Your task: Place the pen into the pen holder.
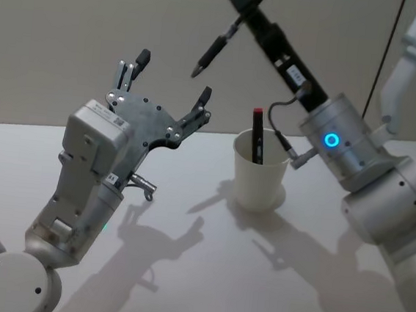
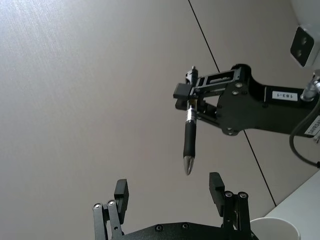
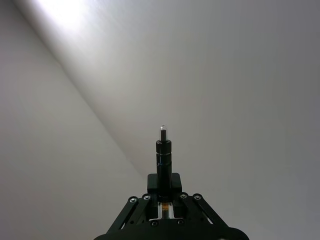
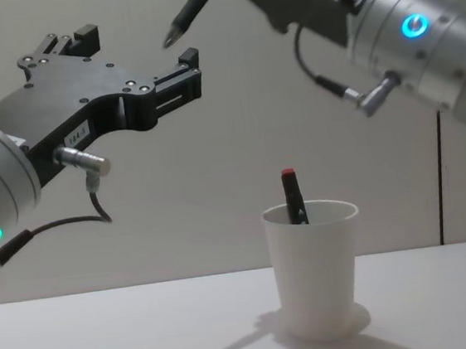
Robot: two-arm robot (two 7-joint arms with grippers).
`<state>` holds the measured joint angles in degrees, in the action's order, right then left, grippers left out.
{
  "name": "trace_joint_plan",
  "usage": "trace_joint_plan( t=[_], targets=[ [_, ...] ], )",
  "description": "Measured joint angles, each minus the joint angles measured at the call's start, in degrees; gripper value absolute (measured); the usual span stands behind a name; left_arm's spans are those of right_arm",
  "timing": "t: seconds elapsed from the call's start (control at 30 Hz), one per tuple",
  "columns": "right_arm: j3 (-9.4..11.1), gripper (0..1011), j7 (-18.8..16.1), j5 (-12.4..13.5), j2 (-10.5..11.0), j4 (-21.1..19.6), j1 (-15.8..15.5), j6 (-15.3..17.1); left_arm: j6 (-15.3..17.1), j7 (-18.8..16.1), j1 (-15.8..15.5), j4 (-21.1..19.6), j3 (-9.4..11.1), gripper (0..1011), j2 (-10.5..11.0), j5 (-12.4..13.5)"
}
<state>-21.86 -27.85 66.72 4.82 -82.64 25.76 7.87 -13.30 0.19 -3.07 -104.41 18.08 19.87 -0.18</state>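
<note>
Below and slightly right of the right gripper (image 1: 240, 12), clamped on a black pen (image 1: 210, 53) slanting tip-down, sits the paper cup (image 1: 260, 170), probably nearer it than the wide-open left gripper (image 1: 169, 86).

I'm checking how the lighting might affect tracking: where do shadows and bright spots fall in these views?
Head view: crisp dark shadows of both arms and the pen holder fall on the white table toward the camera, so light comes from behind. Right wrist view: a bright patch in the upper corner fades across the wall behind the pen. Chest view: fainter shadows beneath the cup.
</note>
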Motion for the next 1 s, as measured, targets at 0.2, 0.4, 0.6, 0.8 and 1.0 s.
trace_joint_plan(
  t=[0.2,0.4,0.6,0.8,1.0],
  targets=[
    [0.6,147,2.5,-2.5,1.6,-3.2,-1.4,-3.0,0.0,0.0,0.0,0.0,0.0,1001,0.0,0.0],
    [1.0,146,5.4,-6.2,3.3,-6.0,-3.1,-5.7,0.0,0.0,0.0,0.0,0.0,1001,0.0,0.0],
    [1.1,146,8.1,-10.1,4.9,-8.0,-4.8,-7.8,0.0,0.0,0.0,0.0,0.0,1001,0.0,0.0],
    [1.2,146,11.4,-15.7,6.6,-9.8,-6.8,-10.3,0.0,0.0,0.0,0.0,0.0,1001,0.0,0.0],
    [1.0,147,15.7,-22.1,8.2,-11.1,-9.0,-12.6,0.0,0.0,0.0,0.0,0.0,1001,0.0,0.0]
  ],
)
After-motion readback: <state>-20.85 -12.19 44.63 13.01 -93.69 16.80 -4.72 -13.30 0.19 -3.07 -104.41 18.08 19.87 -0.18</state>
